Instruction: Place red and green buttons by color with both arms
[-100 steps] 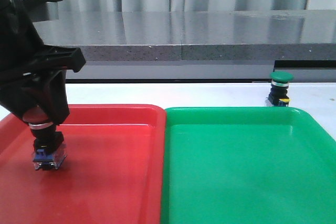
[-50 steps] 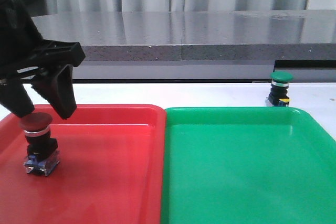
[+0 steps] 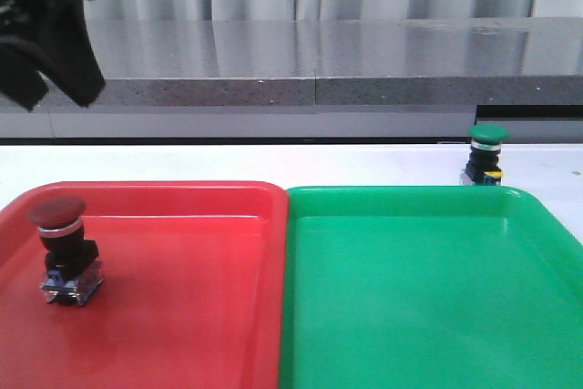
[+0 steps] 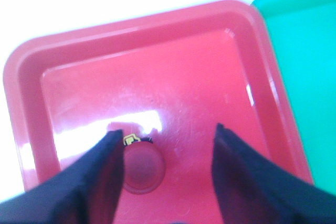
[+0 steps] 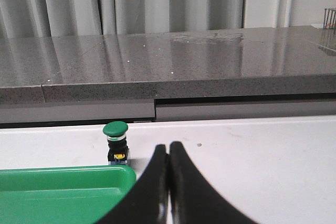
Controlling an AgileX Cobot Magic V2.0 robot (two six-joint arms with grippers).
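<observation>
The red button stands upright in the red tray near its left side; it shows from above in the left wrist view. My left gripper is open and empty, raised well above the button; in the left wrist view its fingers stand wide apart over the tray. The green button stands on the white table behind the green tray. In the right wrist view the green button is ahead and to one side of my shut, empty right gripper.
A grey stone-like counter ledge runs behind the white table. The red and green trays sit side by side, touching, at the table's front. The green tray's corner lies beside the right gripper.
My left gripper opened and let go of the red button in the red tray, then rose up and away. The button stays standing. The green button has not moved.
</observation>
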